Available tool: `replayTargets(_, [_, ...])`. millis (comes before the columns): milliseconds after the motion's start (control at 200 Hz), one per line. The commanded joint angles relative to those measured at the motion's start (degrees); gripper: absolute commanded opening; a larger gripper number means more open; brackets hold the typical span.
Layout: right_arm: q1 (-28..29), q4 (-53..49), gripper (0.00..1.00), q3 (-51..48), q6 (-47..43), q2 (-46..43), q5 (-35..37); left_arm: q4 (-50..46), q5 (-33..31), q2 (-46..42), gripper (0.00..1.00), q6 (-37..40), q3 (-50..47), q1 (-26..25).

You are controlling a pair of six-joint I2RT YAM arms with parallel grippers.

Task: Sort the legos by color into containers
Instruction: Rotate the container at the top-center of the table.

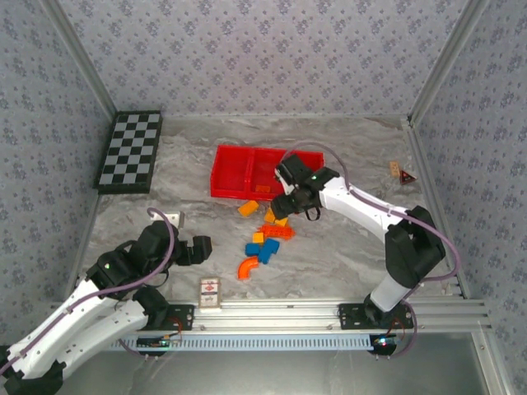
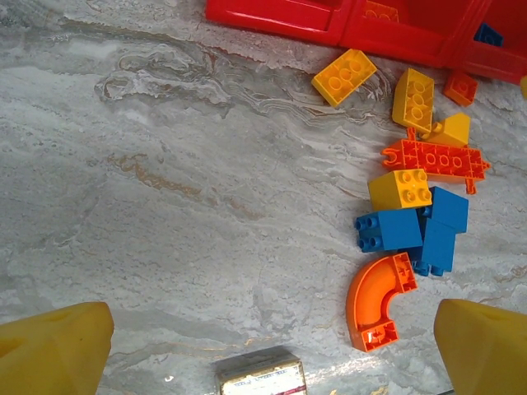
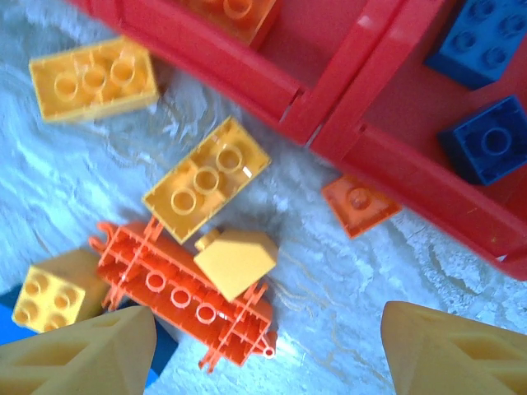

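While the left pincer [image 2: 272,321] hangs near its own base with its yellow fingers [image 2: 53,350] spread wide and nothing between them, a small printed card [image 2: 262,377] lies just below it on the grey marbled counter [image 1: 346,247].

Beyond the card lie the loose legos [image 1: 263,239]. Nearest is a curved red-orange brick [image 2: 375,300]. Next come blue bricks [image 2: 412,230] touching one another, with a yellow square brick [image 2: 401,189] against them. Then there is a flat red-orange plate [image 3: 185,304] with a yellow sloped brick [image 3: 235,262] lying right beside it. The right pincer [image 3: 269,317] hovers over this plate, released and grasping nothing.

Past it sit a yellow oblong brick [image 3: 206,191] and a small red-orange piece [image 3: 358,203], which is just beside the near wall of the shallow bright red plastic tray [image 1: 226,177]. Two dark blue bricks [image 3: 494,144] already lie in one compartment and an orange brick [image 3: 235,12] in the one next to it, so the sorting looks partly done.

The step in hand seems to be picking the next brick, probably the sloped brick or the plate beside it. That calls for lowering, clenching across one piece alone so its neighbour is not dragged along, then carrying it to the matching compartment.

A black-and-white checkerboard [image 1: 130,151] lies at the far left.
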Motion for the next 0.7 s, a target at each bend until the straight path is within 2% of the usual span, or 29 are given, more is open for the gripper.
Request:
replayTargets(0, [0.7, -1.1, 0.74, -0.8, -5.2, -1.0, 0.3, 0.0, -1.1, -0.2, 1.00, -0.3, 1.2, -0.5])
replayTargets(120, [-0.6, -5.2, 0.74, 1.5, 0.0, 3.0, 3.6, -0.1, -1.1, -0.3, 1.00, -0.4, 1.2, -0.4])
replayTargets(250, [-3.3, -9.6, 0.71, 3.6, 15.6, 7.3, 4.9, -0.2, -1.3, -0.5, 1.00, -0.5, 1.3, -0.5])
replayTargets(395, [-3.4, 0.5, 0.69, -4.3, 27.6, 4.4, 1.3, -0.3, -1.4, -0.5, 1.00, -0.6, 1.2, -0.8])
replayTargets(490, [-3.8, 4.8, 0.69, -7.5, 30.8, 3.7, -1.3, -0.3, -1.3, -0.5, 1.00, -0.5, 1.3, -0.8])
replayTargets(695, [-7.1, 5.4, 0.71, -5.7, 27.7, 5.7, -1.5, -0.3, -1.5, -0.4, 1.00, -0.5, 1.3, -1.1])
